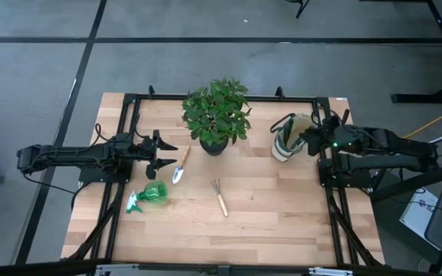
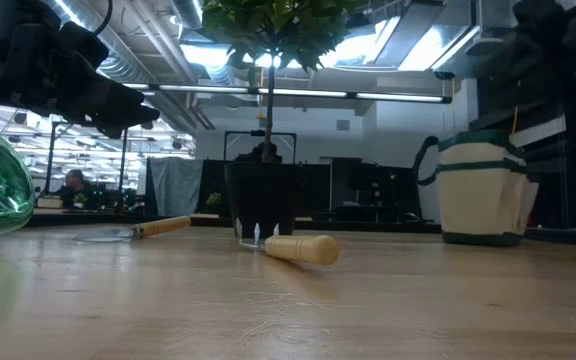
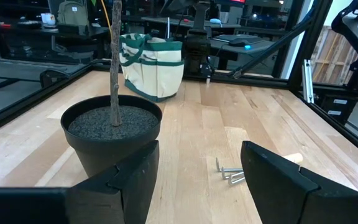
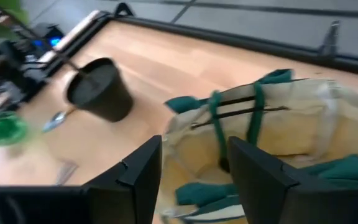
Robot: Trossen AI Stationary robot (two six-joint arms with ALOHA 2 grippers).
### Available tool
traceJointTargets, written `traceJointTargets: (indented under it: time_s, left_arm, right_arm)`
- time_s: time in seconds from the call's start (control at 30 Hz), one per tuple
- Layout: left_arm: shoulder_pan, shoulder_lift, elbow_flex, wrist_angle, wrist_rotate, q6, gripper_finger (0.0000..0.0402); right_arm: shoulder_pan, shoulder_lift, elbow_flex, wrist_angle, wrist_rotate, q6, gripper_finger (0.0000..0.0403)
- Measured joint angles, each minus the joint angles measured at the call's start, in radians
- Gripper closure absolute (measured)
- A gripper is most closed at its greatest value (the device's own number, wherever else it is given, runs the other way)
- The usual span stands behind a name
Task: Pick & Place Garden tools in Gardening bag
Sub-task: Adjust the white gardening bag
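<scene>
A pale wooden table (image 1: 282,207) stands on grey floor. The trowel (image 1: 180,165) lies near centre, handle toward 12 o'clock, blade toward 6. The rake (image 1: 219,196) runs similarly, prongs at 12. The potted plant (image 1: 216,115) stands behind them, the gardening bag (image 1: 288,138) at 3 o'clock. The spray bottle (image 1: 149,196) lies at 8. The left gripper (image 1: 167,155) is spread beside the trowel; the right gripper (image 1: 307,138), spread, hangs over the bag.

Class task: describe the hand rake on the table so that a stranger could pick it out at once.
Start at the leafy potted plant in its black pot at the back middle of the light wooden table. Nearer the front lies the small wooden-handled pronged hand rake, alone on bare wood. Unlike the silver-bladed trowel beside it, it ends in thin metal prongs.
</scene>
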Motion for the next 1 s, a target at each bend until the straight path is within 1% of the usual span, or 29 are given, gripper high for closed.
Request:
traceJointTargets:
  time_s: [0.1,0.27,0.43,0.53,0.7,0.8,0.87,1.0]
  left_arm:
    - [0.0,0.0,0.0,0.0,0.0,0.0,0.0178]
    - [0.0,0.0,0.0,0.0,0.0,0.0,0.0178]
    - [0.0,0.0,0.0,0.0,0.0,0.0,0.0178]
    - [0.0,0.0,0.0,0.0,0.0,0.0,0.0178]
    - [0.0,0.0,0.0,0.0,0.0,0.0,0.0178]
    - [0.0,0.0,0.0,0.0,0.0,0.0,0.0178]
    - [0.0,0.0,0.0,0.0,0.0,0.0,0.0178]
    - [0.0,0.0,0.0,0.0,0.0,0.0,0.0178]
  right_arm:
    - [0.0,0.0,0.013,0.0,-0.052,-0.001,0.0217]
    - [0.0,0.003,0.013,0.003,-0.109,0.002,0.0217]
    - [0.001,0.031,0.013,0.028,-0.178,0.002,0.0217]
    - [0.001,0.062,0.013,0.034,-0.259,0.0,0.0217]
    - [0.001,0.112,0.013,0.03,-0.429,0.002,0.0217]
    - [0.01,0.14,0.013,0.005,-0.511,0.027,0.0217]
    - [0.024,0.16,0.013,-0.031,-0.533,0.065,0.0217]
    - [0.051,0.207,0.013,-0.138,-0.514,0.16,0.0217]
